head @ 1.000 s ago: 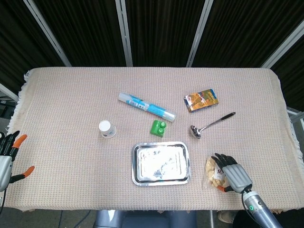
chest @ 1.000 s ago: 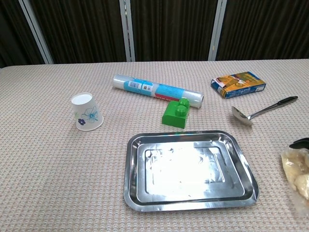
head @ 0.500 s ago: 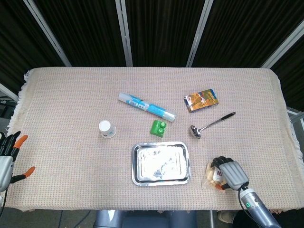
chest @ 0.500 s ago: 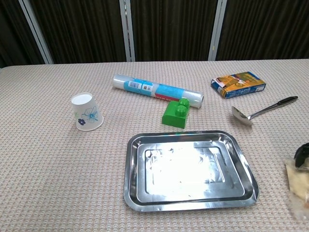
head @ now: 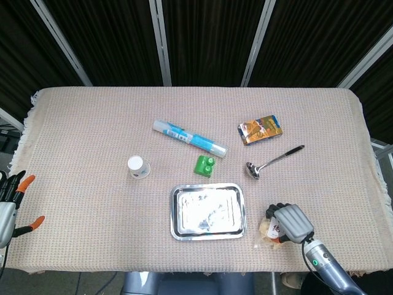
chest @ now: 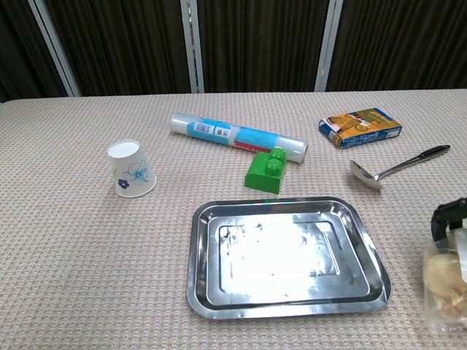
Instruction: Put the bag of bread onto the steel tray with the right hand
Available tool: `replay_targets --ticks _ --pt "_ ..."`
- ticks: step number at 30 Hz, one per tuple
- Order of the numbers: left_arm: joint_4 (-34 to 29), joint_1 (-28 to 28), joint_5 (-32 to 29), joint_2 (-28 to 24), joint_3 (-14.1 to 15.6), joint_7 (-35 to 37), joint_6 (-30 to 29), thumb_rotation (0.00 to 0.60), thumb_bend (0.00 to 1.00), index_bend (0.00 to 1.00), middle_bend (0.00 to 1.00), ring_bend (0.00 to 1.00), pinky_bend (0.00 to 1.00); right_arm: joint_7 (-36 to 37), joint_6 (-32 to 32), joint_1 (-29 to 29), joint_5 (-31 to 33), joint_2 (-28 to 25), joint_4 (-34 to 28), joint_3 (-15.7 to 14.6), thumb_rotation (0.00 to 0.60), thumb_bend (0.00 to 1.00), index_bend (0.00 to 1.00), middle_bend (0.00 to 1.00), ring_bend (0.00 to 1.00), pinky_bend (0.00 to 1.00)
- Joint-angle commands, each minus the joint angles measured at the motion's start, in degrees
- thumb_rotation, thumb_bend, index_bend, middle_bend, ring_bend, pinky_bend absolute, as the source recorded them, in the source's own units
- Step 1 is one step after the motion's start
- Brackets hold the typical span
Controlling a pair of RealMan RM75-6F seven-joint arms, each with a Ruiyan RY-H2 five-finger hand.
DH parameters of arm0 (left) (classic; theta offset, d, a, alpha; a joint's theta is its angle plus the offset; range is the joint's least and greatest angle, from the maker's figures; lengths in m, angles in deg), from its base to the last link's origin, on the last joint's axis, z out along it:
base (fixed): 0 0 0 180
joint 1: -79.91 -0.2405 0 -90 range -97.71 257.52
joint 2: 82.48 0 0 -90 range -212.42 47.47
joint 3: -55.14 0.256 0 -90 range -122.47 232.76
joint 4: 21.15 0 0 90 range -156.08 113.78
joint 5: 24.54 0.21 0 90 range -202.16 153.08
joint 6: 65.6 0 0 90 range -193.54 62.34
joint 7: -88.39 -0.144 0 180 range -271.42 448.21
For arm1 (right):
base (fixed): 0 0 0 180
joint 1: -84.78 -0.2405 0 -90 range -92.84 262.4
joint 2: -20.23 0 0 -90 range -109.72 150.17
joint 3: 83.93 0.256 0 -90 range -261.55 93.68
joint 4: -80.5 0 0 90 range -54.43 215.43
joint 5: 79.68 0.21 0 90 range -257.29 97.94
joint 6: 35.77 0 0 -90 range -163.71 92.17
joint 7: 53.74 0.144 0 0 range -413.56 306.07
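right hand (head: 290,222) gripping bag of bread (chest: 445,278), no writing legible

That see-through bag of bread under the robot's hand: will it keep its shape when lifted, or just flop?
Probably flop: the clear plastic bag of bread pieces looks thin and crinkled, with loose lumps inside. It likely weighs little. The film may slip in the right hand, whose dark fingers curl over it beside the shiny steel tray.
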Motion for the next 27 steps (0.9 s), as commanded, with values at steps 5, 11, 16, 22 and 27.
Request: replay_targets --ticks 5,11,16,22,27 --pt "0.22 -0.16 -0.11 0.08 -0.01 0.34 -0.21 0.600 0.16 0.10 0.00 0.00 0.00 0.92 1.12 -5.26 -3.21 -3.35 -7.84 3.39 0.600 0.16 0.49 0.39 0.38 0.52" --pt "0.59 -0.33 -0.51 0.22 0.15 0.62 0.07 0.600 0.16 0.10 0.00 0.00 0.00 2.41 6.11 -10.08 -1.70 -0.90 -9.74 5.87 0.600 0.16 0.49 0.39 0.38 0.52" --pt "1.31 -0.48 -1.33 0.10 0.01 0.94 0.32 0.600 0.16 0.10 0.00 0.00 0.00 2.09 10.48 -13.75 0.28 3.95 -7.63 7.17 0.600 0.16 0.48 0.39 0.38 0.52" --pt "1.87 -0.62 -1.79 0.01 0.03 1.41 0.56 0.600 0.16 0.10 0.00 0.00 0.00 1.77 13.90 -16.73 2.86 9.15 -4.31 8.13 0.600 0.16 0.34 0.30 0.30 0.48" --pt "2.33 -0.64 -2.03 0.16 -0.03 1.84 0.72 0.600 0.16 0.10 0.00 0.00 0.00 -0.33 14.52 -18.38 4.66 12.53 -1.50 9.05 0.600 0.16 0.02 0.04 0.04 0.25"
